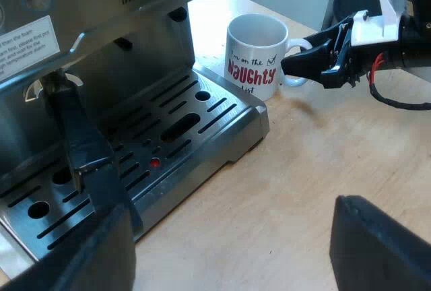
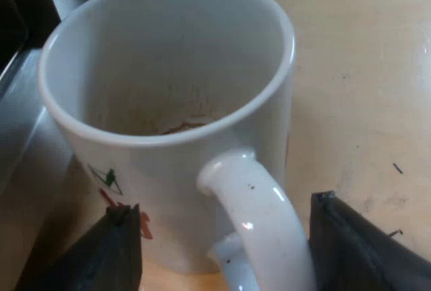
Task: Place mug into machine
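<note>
Straddling the looped white handle (image 2: pixel 262 217) of the white ceramic mug (image 2: pixel 168 69), the right claw (image 2: pixel 225 205) was held wide. One black finger (image 2: pixel 114 250) lay just beside the mug's wall and the other was past the handle's outer side. A gap was seen on each side of the handle, so nothing was gripped. This placement was judged to be a line-up for closing on the handle, the one part of the mug narrow enough to be pinched.

The mug was found upright on the pale wooden tabletop (image 2: pixel 363 69), with a brownish trace visible in its bottom. Its handle was turned toward the right claw and away from the brushed-steel espresso machine (image 1: pixel 81 42).

The left claw (image 1: pixel 222 223) was also spread wide and empty, low over the tabletop at the front of the machine's slotted steel drip tray (image 1: pixel 135 143). It was presumably kept there clear of the mug's path. Beyond the tray's corner, the mug was seen just beside the tray but not on it, its red lettering facing out. The placing was therefore judged not yet begun.
</note>
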### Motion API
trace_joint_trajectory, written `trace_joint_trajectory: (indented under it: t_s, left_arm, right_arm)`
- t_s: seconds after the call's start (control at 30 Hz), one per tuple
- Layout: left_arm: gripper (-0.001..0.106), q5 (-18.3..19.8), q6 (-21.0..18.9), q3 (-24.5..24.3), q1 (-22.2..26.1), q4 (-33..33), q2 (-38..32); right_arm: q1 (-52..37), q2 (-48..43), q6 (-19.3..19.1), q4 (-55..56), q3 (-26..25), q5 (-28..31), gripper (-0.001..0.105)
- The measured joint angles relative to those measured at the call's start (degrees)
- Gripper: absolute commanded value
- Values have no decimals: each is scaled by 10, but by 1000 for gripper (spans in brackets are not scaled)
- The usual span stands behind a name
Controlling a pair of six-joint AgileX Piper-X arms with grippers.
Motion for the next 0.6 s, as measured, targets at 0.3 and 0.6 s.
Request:
trace_joint_trajectory:
  t_s: [0.3, 0.6]
  left_arm:
    - [63, 0, 0, 0, 0, 0, 0]
    - [63, 0, 0, 0, 0, 0, 0]
  right_arm:
    - [0, 0, -2, 0, 0, -40, 56]
    - [33, 0, -10, 0, 0, -51, 56]
